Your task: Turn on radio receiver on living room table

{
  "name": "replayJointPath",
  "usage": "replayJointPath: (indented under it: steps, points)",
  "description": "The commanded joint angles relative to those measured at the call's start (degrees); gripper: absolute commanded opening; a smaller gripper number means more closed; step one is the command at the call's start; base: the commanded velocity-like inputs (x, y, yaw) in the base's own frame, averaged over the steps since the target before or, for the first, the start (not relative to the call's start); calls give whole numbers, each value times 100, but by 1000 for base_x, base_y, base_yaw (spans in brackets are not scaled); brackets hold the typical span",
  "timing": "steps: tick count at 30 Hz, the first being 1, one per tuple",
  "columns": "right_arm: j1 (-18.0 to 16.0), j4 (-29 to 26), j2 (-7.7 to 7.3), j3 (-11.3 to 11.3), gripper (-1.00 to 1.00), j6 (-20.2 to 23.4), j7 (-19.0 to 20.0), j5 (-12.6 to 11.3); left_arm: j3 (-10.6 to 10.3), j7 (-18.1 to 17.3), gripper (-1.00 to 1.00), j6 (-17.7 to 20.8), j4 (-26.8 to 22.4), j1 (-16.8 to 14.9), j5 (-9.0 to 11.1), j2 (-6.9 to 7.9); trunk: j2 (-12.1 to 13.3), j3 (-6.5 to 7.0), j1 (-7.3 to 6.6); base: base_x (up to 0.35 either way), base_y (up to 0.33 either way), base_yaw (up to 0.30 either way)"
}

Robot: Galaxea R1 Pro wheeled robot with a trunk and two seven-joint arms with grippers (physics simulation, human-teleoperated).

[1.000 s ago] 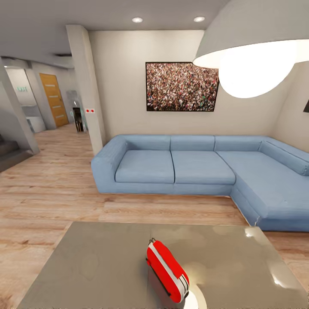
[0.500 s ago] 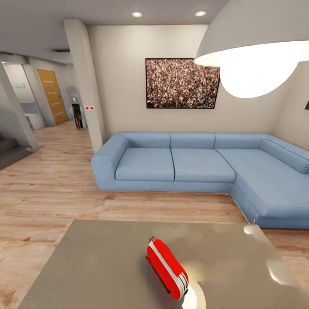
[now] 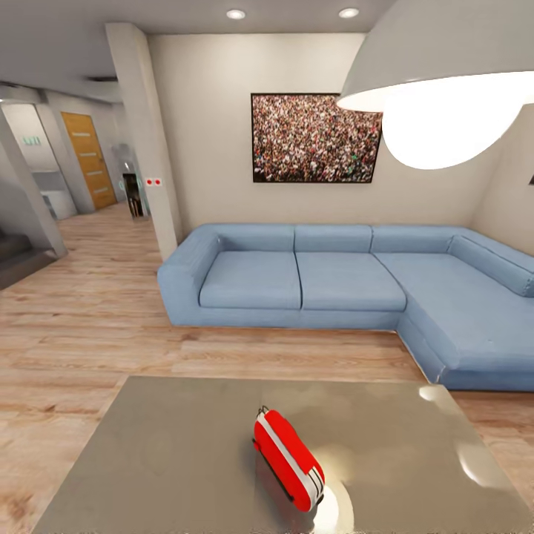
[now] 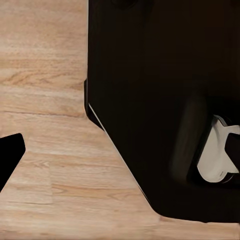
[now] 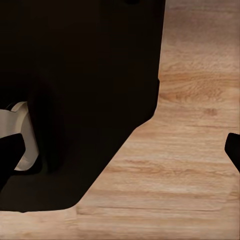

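Head view puts us facing the living room: the radio receiver (image 3: 288, 460) stands on its edge on the table (image 3: 163, 452), near the front middle of the glossy grey top, well apart from the blue sofa (image 3: 348, 289) beyond it. A crowd photo (image 3: 316, 138) hangs above the sofa, and a pendant lamp (image 3: 452, 81) hangs close at upper right. Our wrist views look down at wood floor (image 4: 45, 65) and our dark base (image 4: 165, 90). Our right gripper (image 5: 122, 150) has its fingertips far apart; for the left gripper (image 4: 10, 155) we cannot tell.
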Motion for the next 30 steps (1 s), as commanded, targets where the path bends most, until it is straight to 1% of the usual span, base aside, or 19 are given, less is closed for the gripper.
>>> replayJointPath:
  steps: [1, 19, 25, 30]
  points:
    - [3, 0, 0, 0, 100, 0, 0, 0, 0, 0, 100, 0, 0, 2, 0, 0, 41, 9, -23, 0, 0, 0]
    - [1, 0, 0, 0, 100, -2, 0, 0, 0, 0, 100, 0, 0, 1, 0, 0, 763, 166, -418, 0, 0, 0]
    - [2, 0, 0, -4, 100, -1, 0, 0, 0, 0, 100, 0, 0, 2, 0, 0, 763, 116, -418, 0, 0, 0]
    - [1, 0, 0, -8, 100, -2, 0, 0, 0, 0, 100, -1, 0, -1, 0, 0, 763, 105, -418, 0, 0, 0]
